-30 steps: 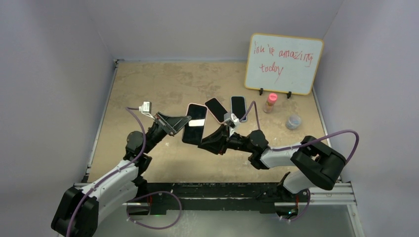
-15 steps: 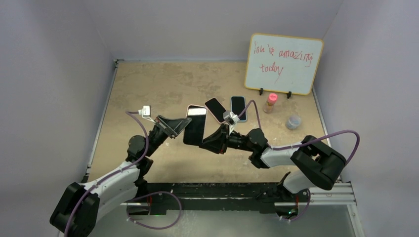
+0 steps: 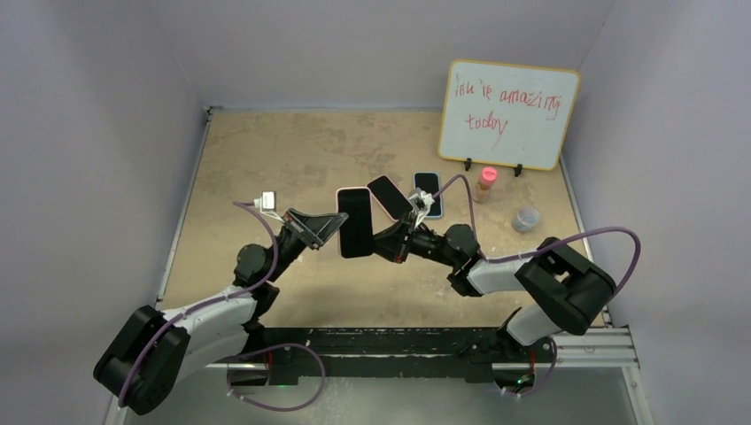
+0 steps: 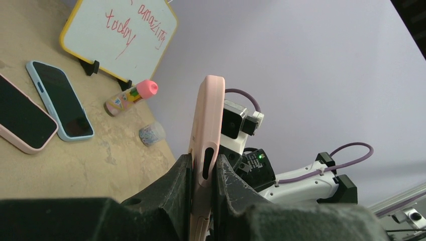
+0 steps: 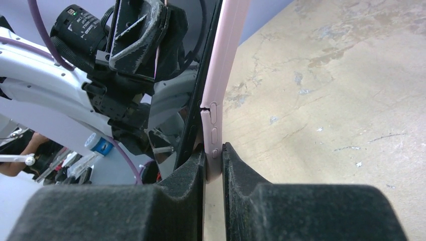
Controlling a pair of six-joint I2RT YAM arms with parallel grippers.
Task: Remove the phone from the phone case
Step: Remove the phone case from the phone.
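Note:
A phone [image 3: 356, 221] with a black screen sits in a pale pink case and is held in the air between both arms, above the table's middle. My left gripper [image 3: 329, 227] is shut on its left edge; the left wrist view shows the pink case [image 4: 206, 145] pinched edge-on between the jaws. My right gripper [image 3: 383, 241] is shut on the opposite edge; the right wrist view shows the pink case [image 5: 223, 75] with its side buttons between the jaws, and the phone's dark glass [image 5: 193, 95] to its left.
Two more phones lie on the table behind: a pink-cased one [image 3: 389, 196] and a blue-cased one [image 3: 427, 189]. A whiteboard [image 3: 507, 113] stands at the back right, with a pink-capped bottle [image 3: 485, 183] and a small jar [image 3: 526, 218] before it.
Both arms have carried the held phone a little to the right and turned it more upright. Both grippers have stayed shut on it.

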